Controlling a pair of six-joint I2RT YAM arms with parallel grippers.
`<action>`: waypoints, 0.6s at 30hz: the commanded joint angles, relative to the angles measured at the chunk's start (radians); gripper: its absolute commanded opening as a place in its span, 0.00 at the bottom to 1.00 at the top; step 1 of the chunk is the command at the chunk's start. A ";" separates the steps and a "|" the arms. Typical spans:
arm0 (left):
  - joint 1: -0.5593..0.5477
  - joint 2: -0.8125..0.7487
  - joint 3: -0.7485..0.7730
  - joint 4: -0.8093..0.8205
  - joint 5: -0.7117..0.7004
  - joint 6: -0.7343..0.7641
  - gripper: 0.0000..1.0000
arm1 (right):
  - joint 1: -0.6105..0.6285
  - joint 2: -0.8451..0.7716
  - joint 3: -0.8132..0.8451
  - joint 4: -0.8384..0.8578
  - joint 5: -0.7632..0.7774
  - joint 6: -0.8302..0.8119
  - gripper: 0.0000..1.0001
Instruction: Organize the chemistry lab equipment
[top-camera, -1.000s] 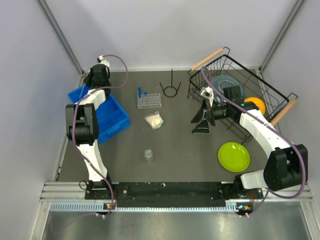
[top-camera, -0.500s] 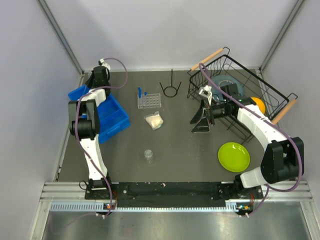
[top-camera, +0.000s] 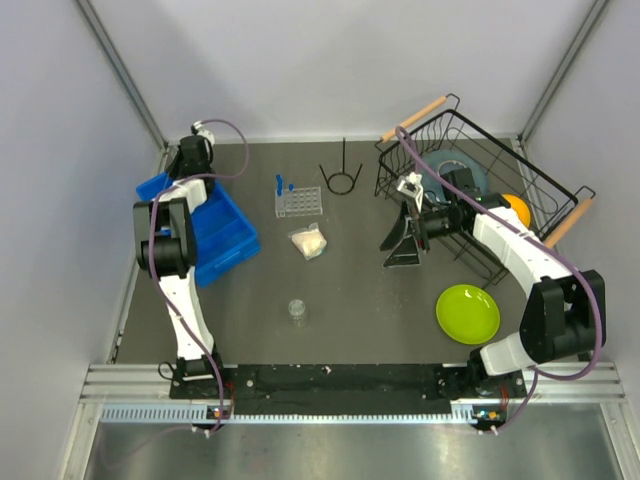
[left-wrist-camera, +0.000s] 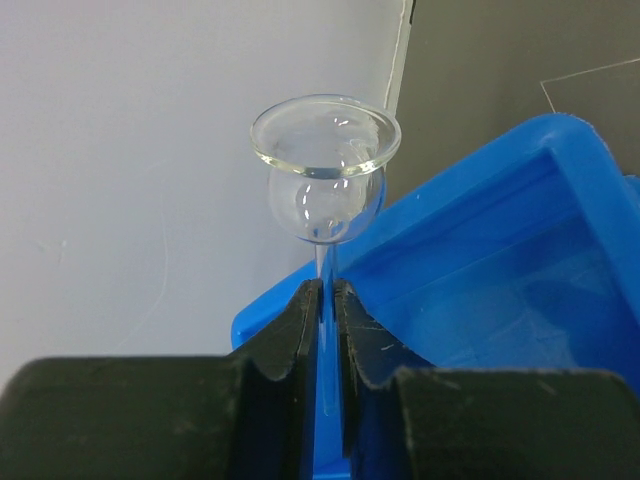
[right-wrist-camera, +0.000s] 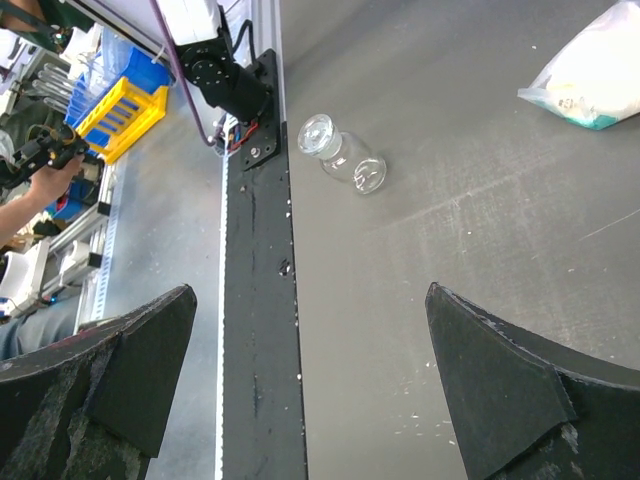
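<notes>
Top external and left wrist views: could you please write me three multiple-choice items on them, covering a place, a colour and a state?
1. The green plate lies: A in the basket; B on the table; C on the rack.
2. The bin in the left wrist view is: A red; B yellow; C blue.
3. The left tool is: A shut on the glass piece; B open; C out of view.
Answers: B, it lies flat on the table; C, its walls are blue; A, the tool pinches the stem.
</notes>
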 joint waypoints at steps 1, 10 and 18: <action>0.011 -0.007 0.005 0.015 0.027 0.009 0.13 | 0.007 0.004 0.055 -0.007 -0.031 -0.042 0.99; 0.011 -0.027 -0.046 0.026 0.023 0.019 0.15 | 0.005 -0.002 0.061 -0.022 -0.022 -0.057 0.99; 0.011 -0.047 -0.064 0.017 0.023 -0.001 0.24 | 0.007 -0.012 0.060 -0.027 -0.018 -0.065 0.99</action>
